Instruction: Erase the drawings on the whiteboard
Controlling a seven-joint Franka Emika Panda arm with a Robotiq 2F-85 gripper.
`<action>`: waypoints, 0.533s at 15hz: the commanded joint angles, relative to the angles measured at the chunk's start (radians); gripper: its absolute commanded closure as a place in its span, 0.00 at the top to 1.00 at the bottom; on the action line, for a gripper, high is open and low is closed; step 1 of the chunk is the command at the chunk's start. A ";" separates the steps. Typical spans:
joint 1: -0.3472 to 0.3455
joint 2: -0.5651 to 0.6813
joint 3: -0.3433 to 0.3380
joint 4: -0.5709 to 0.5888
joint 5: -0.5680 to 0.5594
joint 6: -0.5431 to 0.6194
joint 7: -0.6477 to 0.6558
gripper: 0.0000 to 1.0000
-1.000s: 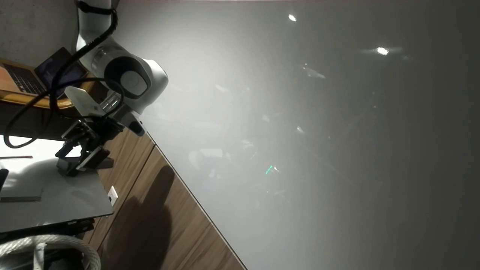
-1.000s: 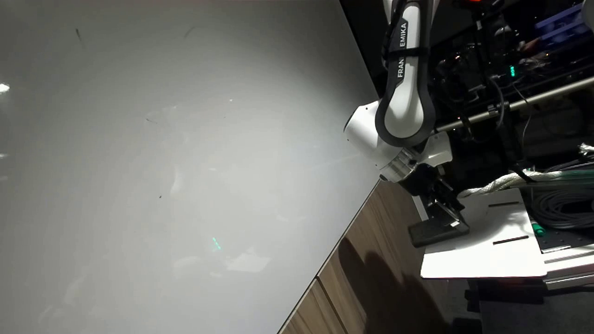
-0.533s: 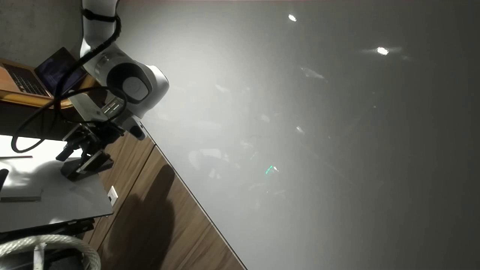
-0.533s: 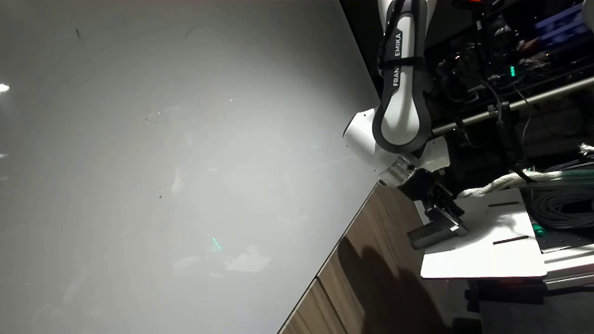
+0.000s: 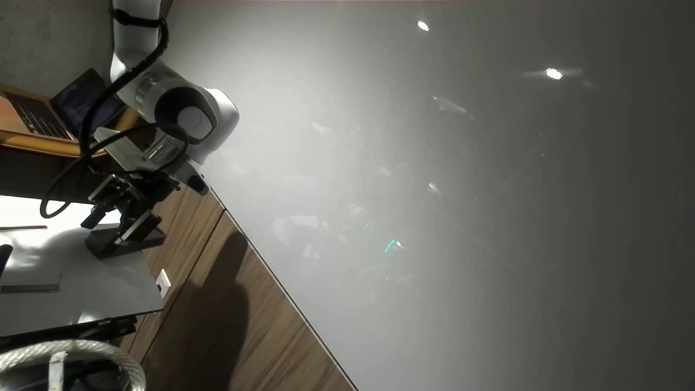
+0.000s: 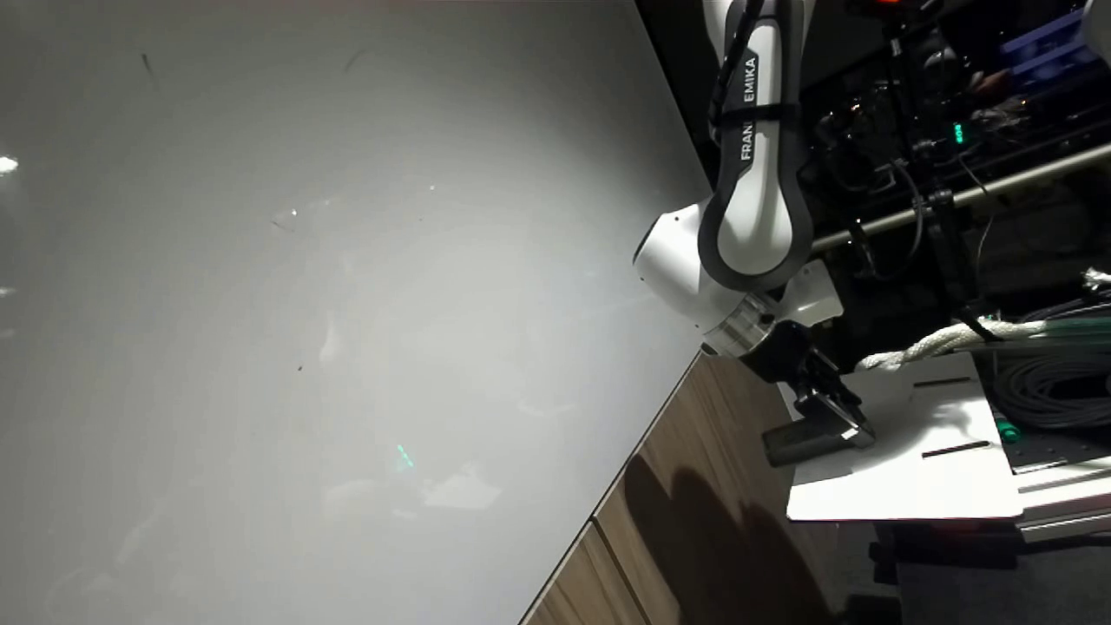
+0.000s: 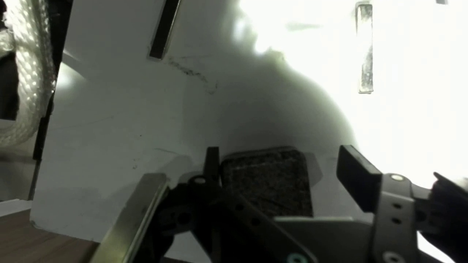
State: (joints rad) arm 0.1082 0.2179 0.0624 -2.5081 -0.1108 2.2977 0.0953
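The whiteboard point(image 5: 488, 217) is the large glossy pale panel in both exterior views point(image 6: 391, 295). Only a few faint thin dark marks point(image 6: 146, 62) show on it in an exterior view; no clear zigzag or loop can be made out. My gripper point(image 7: 281, 159) is open, low over the small white table, away from the board. A dark felt eraser block point(image 7: 268, 179) lies between its fingers, close beside the left finger and apart from the right one. Both exterior views show the block point(image 5: 106, 243) under the gripper point(image 6: 829, 408). Its near part is hidden by the fingers.
The white table point(image 7: 109, 146) has dark slots and a cut edge. A brown wooden strip point(image 6: 738, 391) lies between table and whiteboard. A thick white braided hose point(image 7: 29, 69) runs beside the table. A laptop point(image 5: 38, 114) stands behind the arm.
The arm and gripper have shifted only slightly, and the dark block under the gripper appears to shift a little too. The black cable loop has swung right. The fingers look equally open.
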 commanded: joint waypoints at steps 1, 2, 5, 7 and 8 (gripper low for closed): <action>0.014 -0.014 0.007 -0.001 -0.021 -0.011 0.007 0.78; 0.017 -0.013 0.008 0.000 -0.022 -0.011 0.008 0.77; 0.023 -0.009 0.006 0.001 -0.036 -0.010 0.014 0.78; 0.029 -0.006 -0.008 0.003 -0.096 -0.006 0.053 0.82; 0.025 -0.003 -0.009 0.005 -0.105 -0.007 0.058 0.83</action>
State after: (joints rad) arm 0.1269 0.2179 0.0653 -2.5079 -0.1697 2.2977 0.1197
